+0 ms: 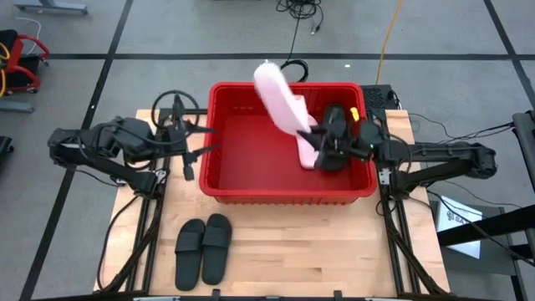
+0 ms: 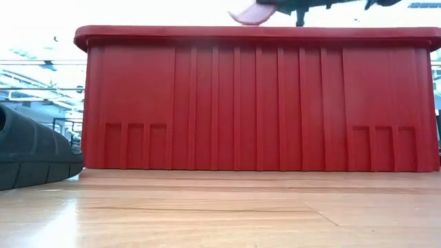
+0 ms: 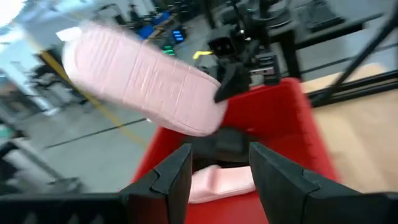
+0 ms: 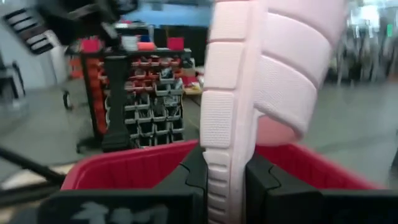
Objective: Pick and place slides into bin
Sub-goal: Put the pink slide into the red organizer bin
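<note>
My right gripper [image 1: 326,134] is shut on a pale pink slide [image 1: 280,100] over the red bin [image 1: 226,188]; the slide slants up toward the bin's far wall. It also shows in the left wrist view [image 3: 140,78]. A second pink slide [image 1: 308,155] lies inside the bin, with a dark slide shape [image 3: 227,143] beside it. Two black slides [image 1: 203,248] lie side by side on the table in front of the bin. My left gripper [image 1: 196,150] is open and empty at the bin's left wall. My right gripper pinches the pink slide's sole by its side edge [image 4: 219,163] between the two fingers, near one end of the slide. The fingers come from the table's right side. The slide is lifted clear over the bin and stands on edge, its free end [image 1: 266,77] slanting up and away.
The bin's front wall [image 2: 255,103] fills the low view, with one black slide [image 2: 31,151] to its left. Bare wooden table [image 1: 318,251] lies in front of the bin. Cables and frame bars stand beyond the table's edges.
</note>
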Robot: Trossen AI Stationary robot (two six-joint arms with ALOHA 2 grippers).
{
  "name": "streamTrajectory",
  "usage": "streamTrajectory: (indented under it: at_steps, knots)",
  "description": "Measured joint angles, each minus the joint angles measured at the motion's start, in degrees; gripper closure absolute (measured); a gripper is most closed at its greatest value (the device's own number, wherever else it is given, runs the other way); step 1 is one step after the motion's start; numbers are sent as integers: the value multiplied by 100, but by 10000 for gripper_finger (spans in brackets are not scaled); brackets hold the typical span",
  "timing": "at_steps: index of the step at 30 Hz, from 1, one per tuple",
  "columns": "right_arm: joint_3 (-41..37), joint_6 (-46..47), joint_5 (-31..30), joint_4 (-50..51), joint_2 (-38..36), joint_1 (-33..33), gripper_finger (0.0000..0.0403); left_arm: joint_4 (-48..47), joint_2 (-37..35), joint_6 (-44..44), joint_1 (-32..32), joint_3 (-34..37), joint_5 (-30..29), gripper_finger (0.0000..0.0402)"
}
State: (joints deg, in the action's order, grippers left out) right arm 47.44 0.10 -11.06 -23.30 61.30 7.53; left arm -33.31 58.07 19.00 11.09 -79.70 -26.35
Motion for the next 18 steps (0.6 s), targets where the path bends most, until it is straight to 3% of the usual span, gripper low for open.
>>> streamTrajectory:
  at_steps: [6, 15, 18]
  knots:
    - [-55, 1410, 714, 289, 74, 734, 368, 6, -173, 571, -13, 0, -736, 233]
    - [-929, 3375, 624, -139, 111, 1294, 369, 100, -291, 1203, -259, 0, -1136, 233]
    - [-1364, 4124, 243, -574, 106, 1384, 369, 102, -287, 1310, -374, 0, -1136, 233]
